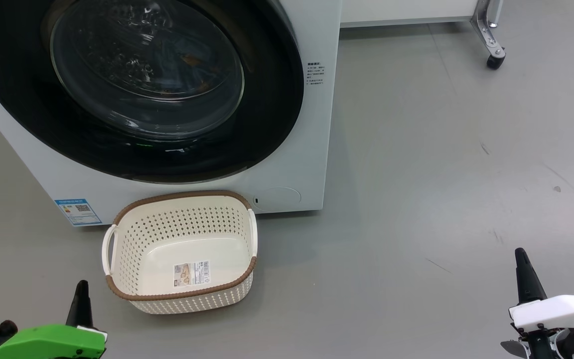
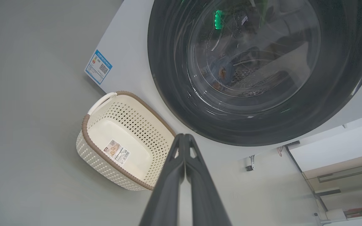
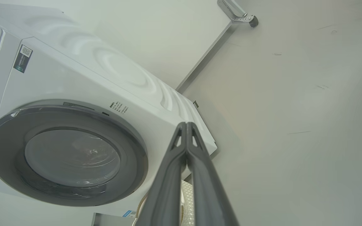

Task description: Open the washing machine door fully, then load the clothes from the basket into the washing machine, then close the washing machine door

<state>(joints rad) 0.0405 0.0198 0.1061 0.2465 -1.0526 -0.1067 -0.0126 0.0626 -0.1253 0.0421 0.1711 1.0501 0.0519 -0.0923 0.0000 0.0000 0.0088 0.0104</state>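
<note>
1. I am holding my left gripper low and near, its two dark fingers pressed together with no gap and nothing between them; it is pointing toward the basket and the machine front, touching neither
2. My right gripper is sitting well off to the right over the bare floor, its fingers likewise pressed flat against each other and carrying nothing; I judge both arms are hanging back like this because nothing is left for them to reach
3. The basket is standing upright on the floor just in front of the washing machine, below the door, probably placed there so garments are travelling only a short way up to the opening
4. It is holding no garments: its cream bottom is lying bare, with only the label sticker on it
5. The washing machine door is lying flush against the white front, its glossy black rim closing the opening all round
6. Through the glass in the left wrist view the clothes are showing as a blue bundle with orange-brown marks, resting low in the perforated drum; reflections are blurring them, so I cannot tell how many pieces there are
7. I am judging all three steps done; whether the latch is fully caught I cannot tell from here
</note>
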